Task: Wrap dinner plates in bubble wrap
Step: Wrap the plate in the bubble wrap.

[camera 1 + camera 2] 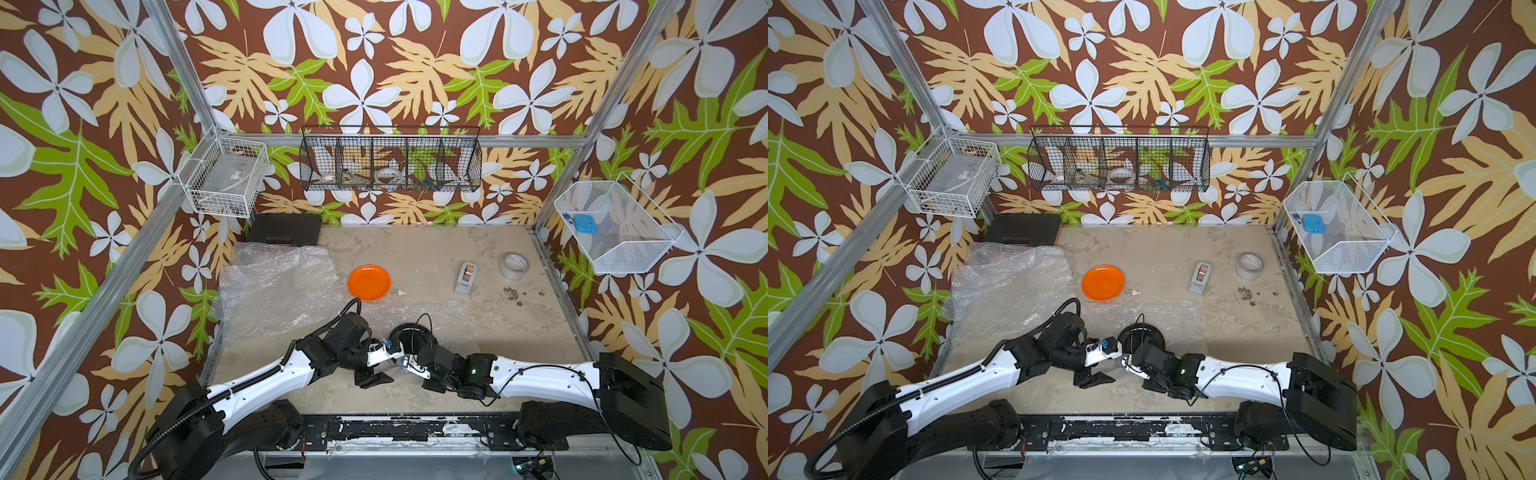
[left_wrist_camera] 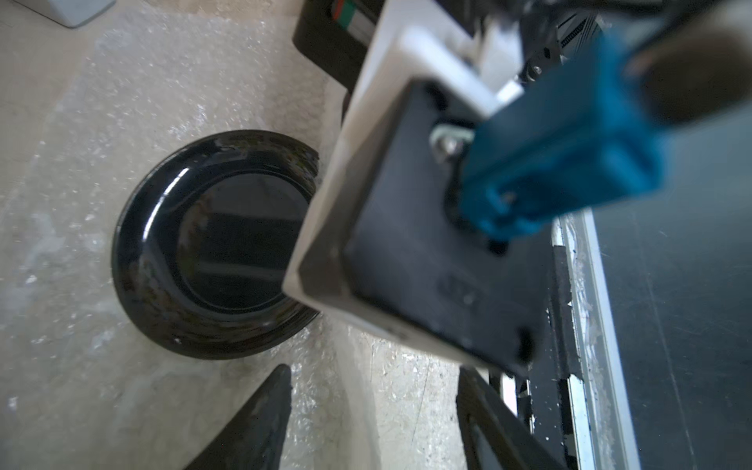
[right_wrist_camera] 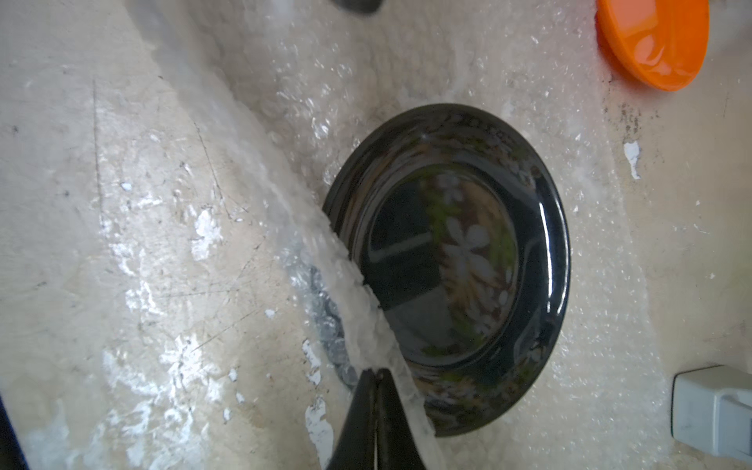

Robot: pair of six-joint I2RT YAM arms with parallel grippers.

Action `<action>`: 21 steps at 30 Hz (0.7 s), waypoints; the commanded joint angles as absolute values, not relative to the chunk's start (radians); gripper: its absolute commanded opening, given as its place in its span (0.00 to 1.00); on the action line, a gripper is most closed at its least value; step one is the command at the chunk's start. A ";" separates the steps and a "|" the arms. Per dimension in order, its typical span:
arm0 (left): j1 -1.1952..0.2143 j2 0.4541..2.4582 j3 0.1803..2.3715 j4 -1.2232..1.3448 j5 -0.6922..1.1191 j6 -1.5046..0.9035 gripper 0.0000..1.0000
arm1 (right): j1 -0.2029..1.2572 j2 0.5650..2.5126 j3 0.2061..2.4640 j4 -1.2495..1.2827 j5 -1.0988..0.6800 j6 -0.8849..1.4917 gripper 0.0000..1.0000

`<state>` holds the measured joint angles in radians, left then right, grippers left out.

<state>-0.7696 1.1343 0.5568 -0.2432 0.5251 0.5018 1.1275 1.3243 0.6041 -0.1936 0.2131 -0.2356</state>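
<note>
As right tool (image 3: 376, 378) pinches wrap (image 3: 260, 162): black plate (image 3: 468, 264), orange plate (image 3: 651, 40), two.

black plate (image 3: 447, 268): glossy | bubble wrap (image 3: 309, 81): clear plastic | tabletop (image 1: 415, 249): rough, scuffed

Top views overhead, downward; wrist views close, sharing black plate (image 2: 211, 244).

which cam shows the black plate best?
Right wrist: the black plate shows large, one side under the lifted bubble wrap. Left wrist: a side hidden by a blurred wrist housing. In both top views: small, partly behind the right arm.
</note>
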 commanded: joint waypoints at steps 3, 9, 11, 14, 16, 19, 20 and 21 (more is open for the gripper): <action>-0.777 1.183 0.566 -0.219 0.480 0.519 0.62 | 1.119 1.314 0.598 -0.163 0.202 -0.202 0.06; -0.778 1.264 0.588 -0.240 0.435 0.525 0.44 | 1.118 1.306 0.597 -0.162 0.204 -0.197 0.06; -0.777 1.294 0.606 -0.248 0.433 0.525 0.29 | 1.118 1.304 0.597 -0.164 0.204 -0.197 0.06; -0.776 1.328 0.624 -0.261 0.464 0.521 0.13 | 1.116 1.294 0.595 -0.168 0.205 -0.197 0.06; -0.776 1.342 0.630 -0.268 0.482 0.515 0.06 | 1.115 1.285 0.597 -0.175 0.208 -0.197 0.06; -0.776 1.342 0.634 -0.268 0.494 0.514 0.00 | 1.107 1.273 0.600 -0.181 0.207 -0.196 0.06; -0.776 1.341 0.636 -0.271 0.489 0.515 0.00 | 1.105 1.267 0.602 -0.186 0.206 -0.199 0.08; -0.776 1.335 0.635 -0.274 0.476 0.517 0.00 | 1.104 1.258 0.605 -0.189 0.207 -0.201 0.10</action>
<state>-0.7750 1.3350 0.6338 -0.2169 0.5209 0.5274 1.1049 1.2774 0.5903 -0.2806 0.2180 -0.1967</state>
